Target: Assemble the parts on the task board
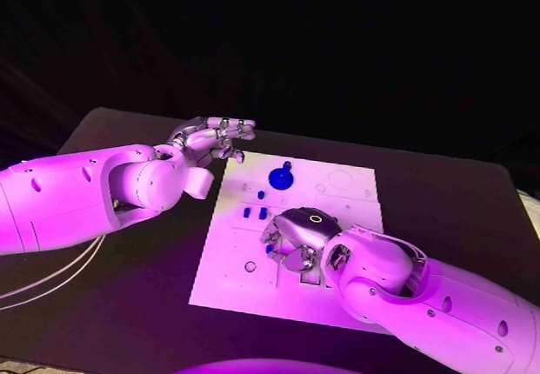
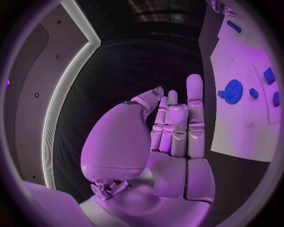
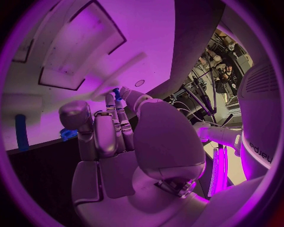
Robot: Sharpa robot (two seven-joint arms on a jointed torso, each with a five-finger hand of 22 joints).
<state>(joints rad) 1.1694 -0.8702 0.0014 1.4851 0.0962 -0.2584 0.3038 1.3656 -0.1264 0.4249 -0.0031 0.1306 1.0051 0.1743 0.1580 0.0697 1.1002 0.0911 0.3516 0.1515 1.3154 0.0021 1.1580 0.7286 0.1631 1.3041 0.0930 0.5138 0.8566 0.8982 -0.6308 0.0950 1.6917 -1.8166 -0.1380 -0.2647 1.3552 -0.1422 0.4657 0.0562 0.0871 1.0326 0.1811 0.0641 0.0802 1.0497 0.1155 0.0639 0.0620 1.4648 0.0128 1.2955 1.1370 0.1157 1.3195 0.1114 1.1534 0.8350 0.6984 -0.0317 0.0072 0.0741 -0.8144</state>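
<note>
The task board [image 1: 328, 244] lies flat in the middle of the black table [image 1: 470, 203], and the right hand [image 1: 297, 237] hovers over its centre, fingers curled down toward the plate. In the right wrist view that hand [image 3: 118, 142] has its fingertips [image 3: 112, 101] gathered close together above the board's white surface [image 3: 89, 61], with a small blue part [image 3: 117, 93] right at the tips; whether it is truly pinched or merely touched I cannot tell. A second blue scrap [image 3: 68, 134] shows beside the index finger, and a blue bar [image 3: 21, 132] lies apart on the board. Out from the right hand, toward the far edge of the board, a blue gear [image 1: 281, 179] sits on the plate, with small blue pieces [image 1: 253, 211] between it and the hand. The left hand [image 1: 211, 137] hangs just off the board's far left corner, holding nothing. In the left wrist view its fingers [image 2: 177, 118] stand side by side, one of them bent, the thumb alongside, palm bare, and the blue gear [image 2: 232, 91] sits on the board [image 2: 243, 127] beyond them, with small blue blocks [image 2: 269, 75] near it.
</note>
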